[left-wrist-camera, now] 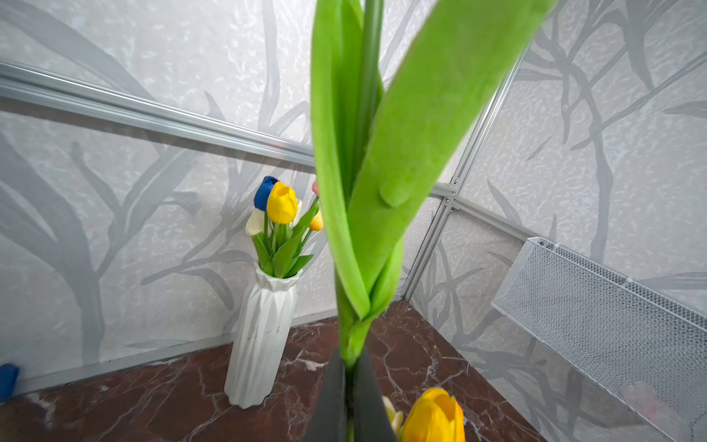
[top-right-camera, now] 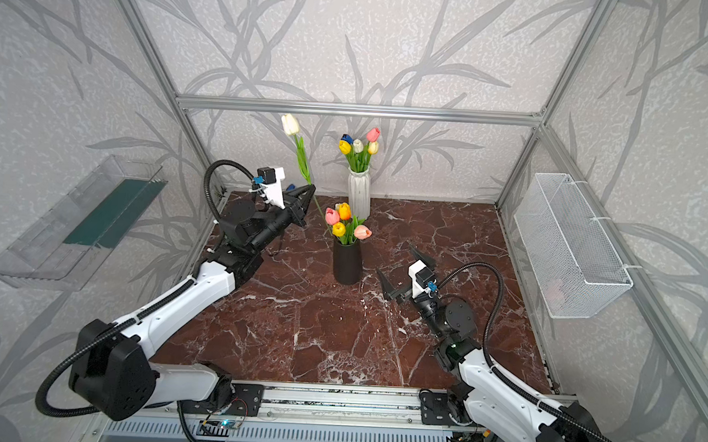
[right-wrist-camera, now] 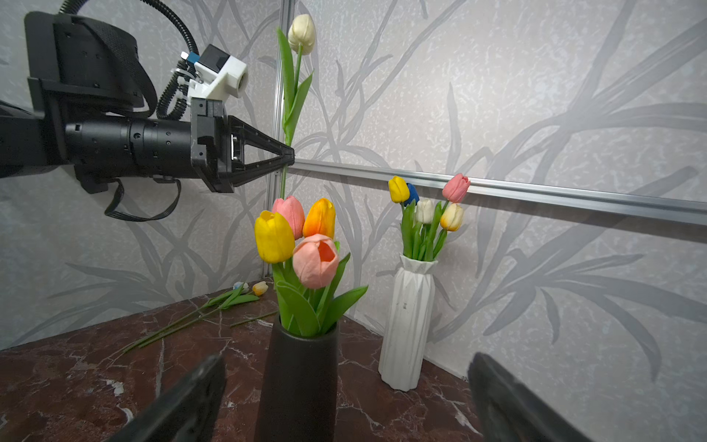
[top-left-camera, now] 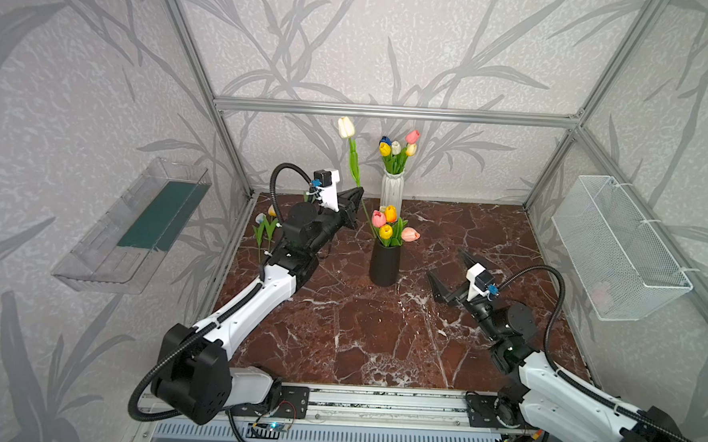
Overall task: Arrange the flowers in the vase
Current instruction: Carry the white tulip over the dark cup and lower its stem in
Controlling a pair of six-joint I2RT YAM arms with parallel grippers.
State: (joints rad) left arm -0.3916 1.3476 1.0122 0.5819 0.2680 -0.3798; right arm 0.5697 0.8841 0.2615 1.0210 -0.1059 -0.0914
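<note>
Green and thin, the stem of a white tulip (top-left-camera: 346, 127) was pinched in the fully closed left pincer (right-wrist-camera: 290, 157), which gripped it just under the leaves. The flower stood nearly upright, up and to the left of the black vase (top-left-camera: 384, 265). Its head was high and its bare lower end slanted down toward that vase's mouth. Holding it there left the stem end free, which seemed suited to threading it in among the heads.

The black vase already carried a mixed bunch (top-left-camera: 388, 227) of pink, orange and yellow tulips. Its opening looked crowded, so the stem would likely need to enter at the left edge. To the right of the black vase, about level with its body, the right pincer (top-left-camera: 444, 262) hung with jaws spread wide and nothing in them. It pointed at the vase, perhaps ready to steady it.

Well to the left of the black vase, loose tulips (right-wrist-camera: 237, 296) lay flat on the marble tabletop (top-left-camera: 379, 335), not yet picked up. Behind the black vase, against the back wall, a white vase (top-left-camera: 392, 190) held a second bunch (top-left-camera: 397, 147).
</note>
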